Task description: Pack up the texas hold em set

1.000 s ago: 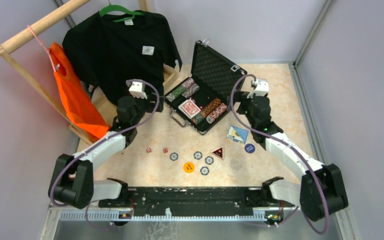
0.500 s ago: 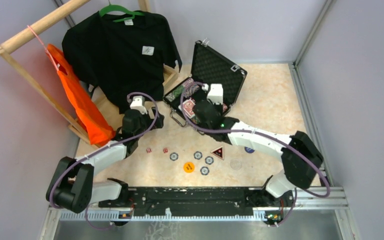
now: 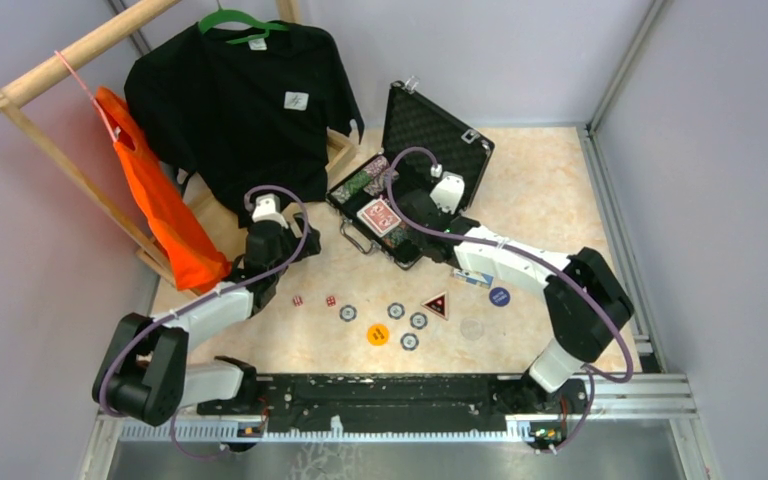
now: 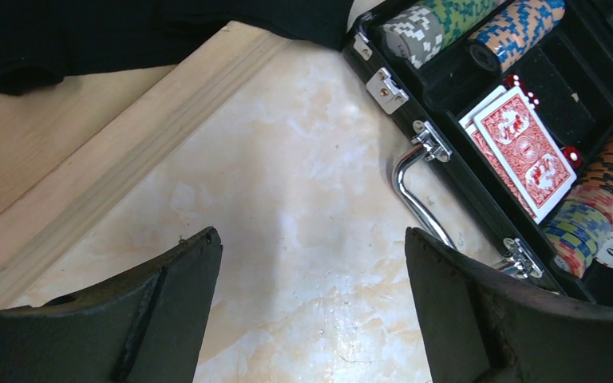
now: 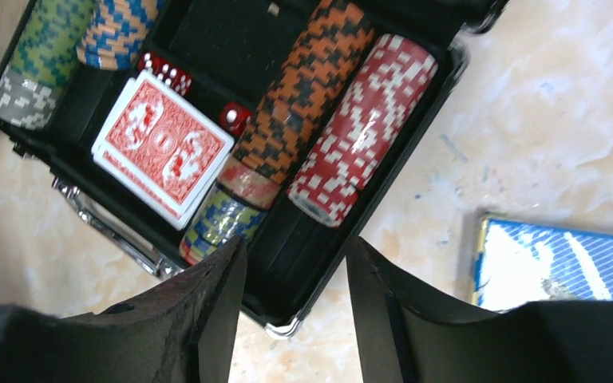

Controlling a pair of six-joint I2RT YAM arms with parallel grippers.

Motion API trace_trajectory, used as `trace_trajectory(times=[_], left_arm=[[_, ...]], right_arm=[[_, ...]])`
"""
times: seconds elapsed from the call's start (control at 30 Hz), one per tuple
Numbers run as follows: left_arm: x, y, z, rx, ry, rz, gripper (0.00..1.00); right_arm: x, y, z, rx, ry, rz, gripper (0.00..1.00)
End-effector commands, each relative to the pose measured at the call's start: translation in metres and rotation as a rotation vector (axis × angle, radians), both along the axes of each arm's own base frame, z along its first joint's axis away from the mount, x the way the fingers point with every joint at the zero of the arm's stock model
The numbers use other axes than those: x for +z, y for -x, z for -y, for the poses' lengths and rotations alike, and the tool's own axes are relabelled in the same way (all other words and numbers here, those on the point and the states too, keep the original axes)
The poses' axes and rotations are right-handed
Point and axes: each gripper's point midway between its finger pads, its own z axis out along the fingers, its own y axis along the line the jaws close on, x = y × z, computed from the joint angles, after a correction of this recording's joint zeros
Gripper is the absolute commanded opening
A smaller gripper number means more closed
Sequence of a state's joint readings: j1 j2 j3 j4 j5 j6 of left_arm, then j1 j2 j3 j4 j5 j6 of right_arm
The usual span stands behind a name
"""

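Left of the open black case (image 3: 438, 140), the left gripper (image 4: 311, 247) hovers over the table (image 4: 287, 159), jaws wide apart and empty. Inside the case lie chip rows (image 5: 359, 128) and red-backed cards (image 5: 162, 144). Over the case's near right corner, the right gripper (image 5: 294, 247) has its jaws partly apart, gripping nothing.

The left arm (image 3: 210, 300) bends at its elbow low on the left and reaches up and to the right. The left gripper (image 4: 311, 239) points down at the table with its two dark fingers (image 4: 168, 303) wide apart and nothing between them. The right arm (image 3: 505, 262) folds at its elbow far on the right and stretches left across the middle. The right gripper (image 5: 295, 247) seems tilted down. Its fingers (image 5: 199, 311) stand closer together, with a gap, holding nothing.
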State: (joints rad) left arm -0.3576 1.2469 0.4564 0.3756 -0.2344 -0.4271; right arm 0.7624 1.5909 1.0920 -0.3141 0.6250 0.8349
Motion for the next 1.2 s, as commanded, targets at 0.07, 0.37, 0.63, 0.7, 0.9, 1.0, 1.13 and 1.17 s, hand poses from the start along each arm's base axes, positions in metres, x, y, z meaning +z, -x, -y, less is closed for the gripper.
trace_trajectory(times=[0.07,0.37,0.63,0.7,0.9,1.0,1.13,1.17], left_arm=[[0.001,0.000,-0.007,0.053,0.001,-0.013,0.90],[-0.007,-0.002,-0.009,0.065,-0.018,-0.050,0.90],[-0.014,-0.004,-0.006,0.059,-0.018,-0.080,0.90],[-0.016,-0.004,-0.008,0.067,-0.024,-0.088,0.89],[-0.017,-0.004,-0.006,0.061,-0.021,-0.091,0.89],[-0.016,-0.004,-0.007,0.063,-0.022,-0.092,0.89],[-0.016,-0.004,-0.006,0.059,-0.019,-0.091,0.89],[-0.017,-0.004,-0.005,0.057,-0.017,-0.092,0.89]], right_arm=[[-0.015,-0.003,-0.033,0.055,-0.204,-0.071,0.50],[-0.051,0.005,-0.024,0.012,-0.151,-0.137,0.46],[-0.064,0.015,-0.019,0.017,-0.124,-0.166,0.51],[-0.061,0.018,-0.019,0.019,-0.122,-0.155,0.50],[-0.042,0.020,-0.020,0.051,-0.159,-0.086,0.51],[-0.047,0.023,-0.013,0.036,-0.120,-0.106,0.48],[-0.040,0.024,-0.014,0.062,-0.128,-0.077,0.47],[-0.040,0.025,-0.016,0.073,-0.138,-0.073,0.47]])
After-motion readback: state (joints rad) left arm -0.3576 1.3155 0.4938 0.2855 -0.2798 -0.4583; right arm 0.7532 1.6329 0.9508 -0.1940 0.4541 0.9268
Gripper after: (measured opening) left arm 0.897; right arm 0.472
